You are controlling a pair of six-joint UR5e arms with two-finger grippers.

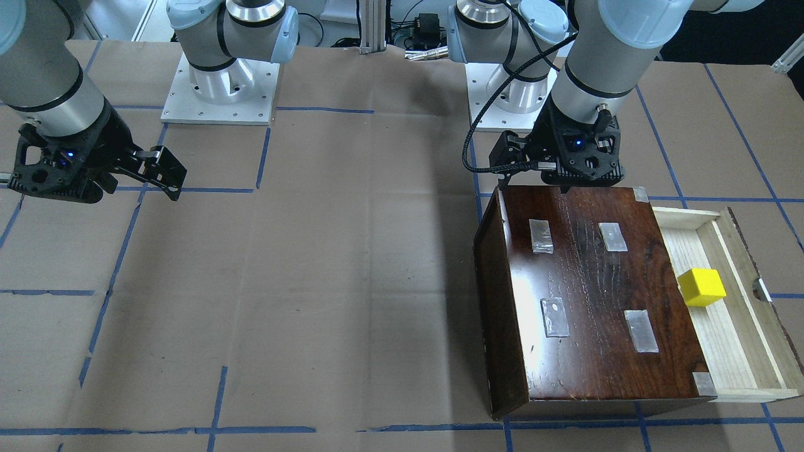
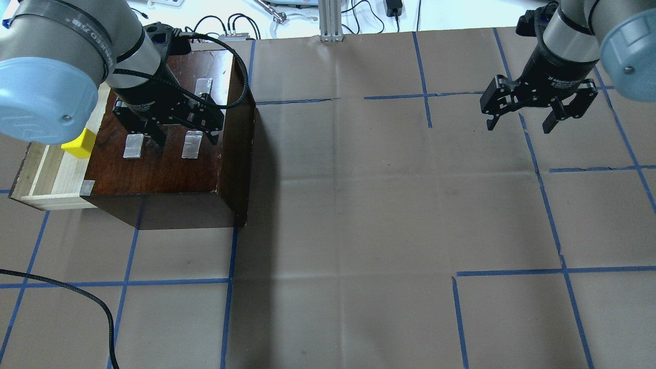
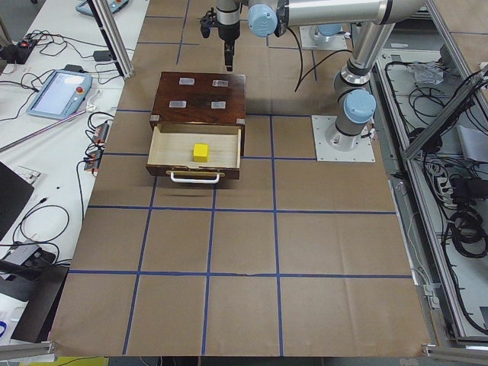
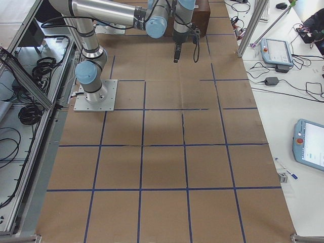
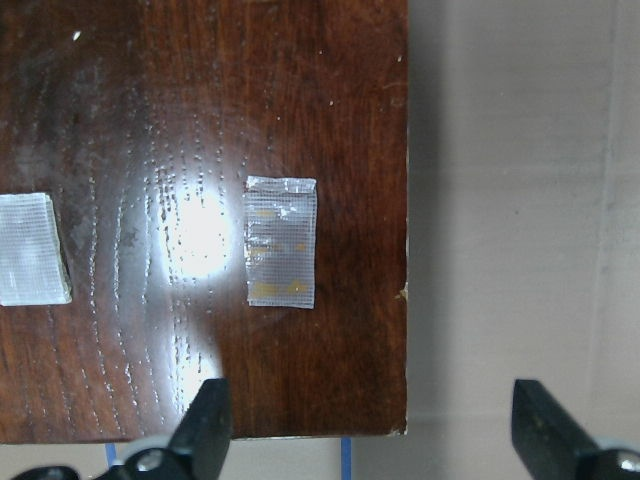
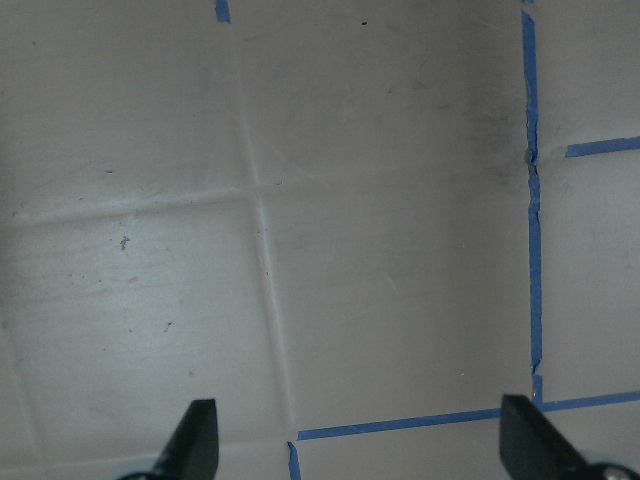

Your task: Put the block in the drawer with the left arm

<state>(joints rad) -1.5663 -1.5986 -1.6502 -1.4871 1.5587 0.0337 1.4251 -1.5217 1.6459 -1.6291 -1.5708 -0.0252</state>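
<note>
The block [image 1: 702, 287] rests inside the pulled-out drawer [image 1: 741, 351], right of centre in the front view. Placement appears complete, with nothing evidently left to do. The left gripper [image 2: 183, 134], jaws spread and empty, hangs over the cabinet [image 1: 597, 301]. The right gripper [image 2: 518, 125], upper right overhead, is likewise spread and empty. Count: one block, one drawer, one cabinet, two grippers.

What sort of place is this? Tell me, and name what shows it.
Most likely a robotics lab workcell. The left arm and right arm are bolted to base plates on a paper-covered table gridded with blue tape, and teach pendants and loose cables line the side benches.
</note>
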